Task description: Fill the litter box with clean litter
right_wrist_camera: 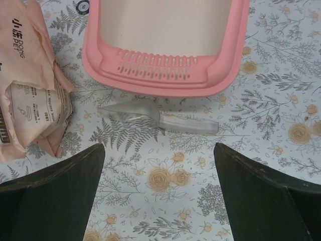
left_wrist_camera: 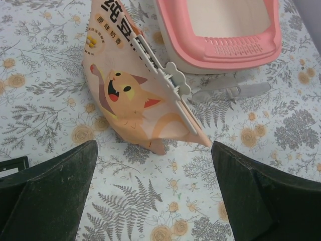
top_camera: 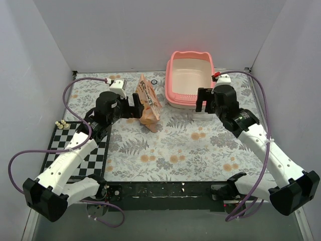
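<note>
The pink litter box (top_camera: 170, 85) stands at the back right; its cream-white base is bare, and no loose clean litter shows. It also shows in the left wrist view (left_wrist_camera: 225, 52) and the right wrist view (right_wrist_camera: 155, 70). An orange-tan printed bag (top_camera: 149, 103) (left_wrist_camera: 135, 95) lies sealed with a white clip, left of the box (right_wrist_camera: 25, 100). My left gripper (top_camera: 134, 105) is open and empty, just left of the bag (left_wrist_camera: 154, 146). My right gripper (top_camera: 204, 100) is open and empty at the box's front right corner (right_wrist_camera: 159, 146).
A clear plastic knife (right_wrist_camera: 165, 118) lies on the floral cloth just in front of the box; it also shows in the left wrist view (left_wrist_camera: 230, 90). A checkered mat (top_camera: 75, 145) with small beige pieces (top_camera: 61, 123) lies at the left. A small ring (top_camera: 154, 81) lies behind the bag.
</note>
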`<state>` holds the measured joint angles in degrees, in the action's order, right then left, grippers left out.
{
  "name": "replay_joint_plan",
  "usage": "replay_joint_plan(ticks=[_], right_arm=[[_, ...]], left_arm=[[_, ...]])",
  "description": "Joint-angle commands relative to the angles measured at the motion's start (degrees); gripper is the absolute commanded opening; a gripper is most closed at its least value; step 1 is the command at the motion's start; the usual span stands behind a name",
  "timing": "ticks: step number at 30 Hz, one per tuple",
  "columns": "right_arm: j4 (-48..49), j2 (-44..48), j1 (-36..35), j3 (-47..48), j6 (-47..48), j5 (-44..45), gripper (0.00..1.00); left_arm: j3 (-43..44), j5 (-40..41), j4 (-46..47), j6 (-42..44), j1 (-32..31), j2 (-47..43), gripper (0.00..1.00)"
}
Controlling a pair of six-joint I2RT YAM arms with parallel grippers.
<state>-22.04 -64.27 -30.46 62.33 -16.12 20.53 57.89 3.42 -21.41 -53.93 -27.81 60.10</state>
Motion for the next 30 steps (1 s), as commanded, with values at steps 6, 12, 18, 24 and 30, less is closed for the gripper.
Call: replay_joint_plan(ticks=[6, 12, 18, 24, 30], right_arm=[[-12.59, -2.97, -0.13, 12.82, 3.63, -0.03, 0.98], [-12.14, -4.11, -0.22, 13.17, 6.36, -13.40, 0.95], [-15.22, -6.74, -3.11, 15.54, 9.61, -13.95, 0.92], [-14.70, -6.57, -4.08, 14.93, 9.00, -14.29, 0.92], [-13.56, -5.60, -4.52, 12.83, 7.95, -16.23, 0.92]], left_arm=[[7.23, -0.17, -3.37, -1.79, 0.04, 4.15, 0.98], [19.70, 3.08, -8.55, -3.90, 0.13, 13.27, 0.98], [38.14, 4.40, -18.47, -6.00, 0.13, 26.98, 0.98], [54.95, 9.05, -30.17, -8.38, 0.13, 42.01, 0.98], [56.37, 10.20, -29.22, -7.59, 1.88, 47.91, 0.98]])
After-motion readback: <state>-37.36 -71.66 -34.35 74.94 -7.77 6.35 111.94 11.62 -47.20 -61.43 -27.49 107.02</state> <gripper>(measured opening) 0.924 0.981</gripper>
